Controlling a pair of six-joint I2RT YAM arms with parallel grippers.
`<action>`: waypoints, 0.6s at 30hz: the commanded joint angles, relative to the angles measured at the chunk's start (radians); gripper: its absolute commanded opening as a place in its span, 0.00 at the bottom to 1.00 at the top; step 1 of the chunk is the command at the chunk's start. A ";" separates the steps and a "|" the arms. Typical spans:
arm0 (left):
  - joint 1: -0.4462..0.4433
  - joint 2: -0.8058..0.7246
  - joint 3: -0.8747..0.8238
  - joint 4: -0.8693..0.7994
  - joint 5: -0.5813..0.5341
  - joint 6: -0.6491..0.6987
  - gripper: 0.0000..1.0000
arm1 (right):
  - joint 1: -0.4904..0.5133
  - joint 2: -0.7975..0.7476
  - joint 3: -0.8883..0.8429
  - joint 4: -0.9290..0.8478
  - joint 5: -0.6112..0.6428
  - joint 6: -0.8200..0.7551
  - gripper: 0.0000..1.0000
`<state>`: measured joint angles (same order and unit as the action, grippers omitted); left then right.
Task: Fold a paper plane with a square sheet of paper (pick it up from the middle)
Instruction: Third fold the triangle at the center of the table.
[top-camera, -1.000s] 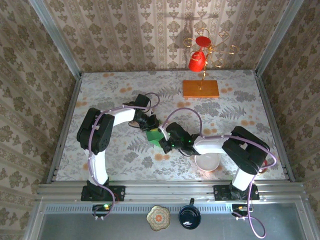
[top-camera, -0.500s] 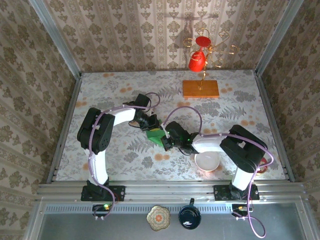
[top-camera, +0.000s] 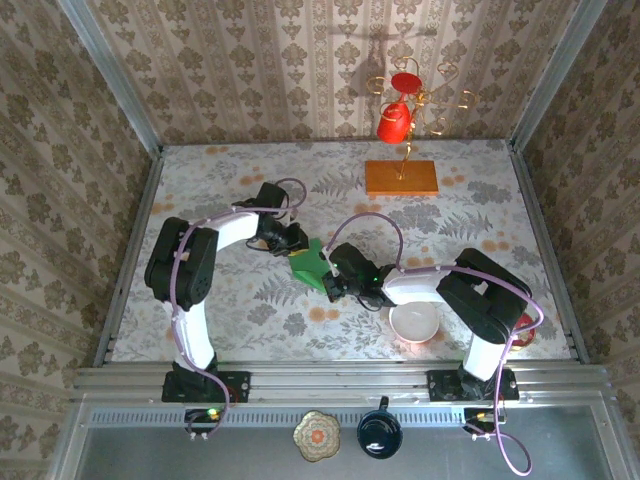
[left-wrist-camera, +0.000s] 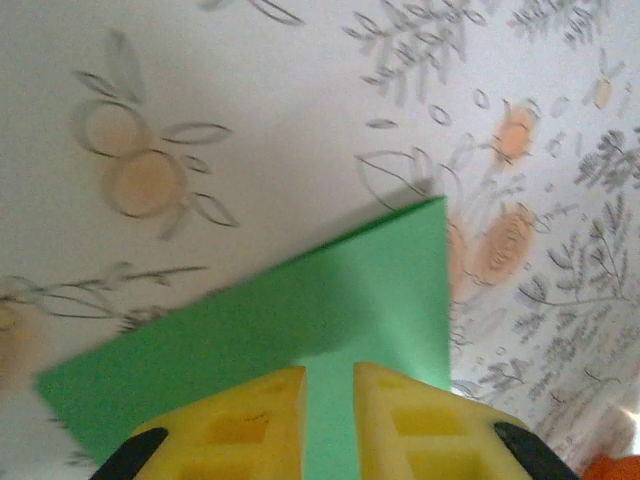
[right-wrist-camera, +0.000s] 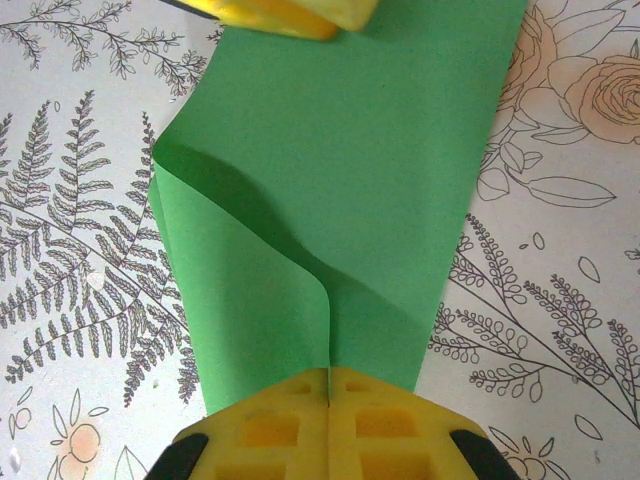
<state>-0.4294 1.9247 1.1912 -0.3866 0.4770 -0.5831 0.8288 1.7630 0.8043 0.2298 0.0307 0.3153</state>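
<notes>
left arm (top-camera: 235, 228) leftward; bowl (top-camera: 414, 323) near sheet (top-camera: 308, 265)

Left arm (top-camera: 182, 270) up from its base, folded at the elbow, forearm reaching in toward the middle, wrist low over the counter (top-camera: 250, 320). My left pincer (left-wrist-camera: 330, 372) points down and forward, with its two yellow fingers (left-wrist-camera: 250, 410) a narrow gap apart, clamped on nothing. My right arm (top-camera: 485, 295) is bent high at the elbow and stretches leftward and low to meet the other. My right pincer (right-wrist-camera: 329, 375) has its yellow pads pressed flat together, a fold of the green paper (right-wrist-camera: 350, 180) pinched in the seam. The two pincers face each other, near but apart.
</notes>
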 joint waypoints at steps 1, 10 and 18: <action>-0.001 0.005 -0.016 -0.013 -0.016 0.005 0.19 | -0.006 0.012 0.026 -0.020 0.009 0.011 0.00; -0.018 0.054 0.002 -0.076 -0.036 0.035 0.14 | -0.013 0.027 0.050 -0.036 0.006 0.014 0.00; -0.019 0.063 0.001 -0.095 -0.028 0.059 0.13 | -0.021 0.037 0.055 -0.038 0.000 0.024 0.00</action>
<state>-0.4358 1.9476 1.1946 -0.4065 0.4664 -0.5556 0.8139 1.7885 0.8410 0.2111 0.0299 0.3195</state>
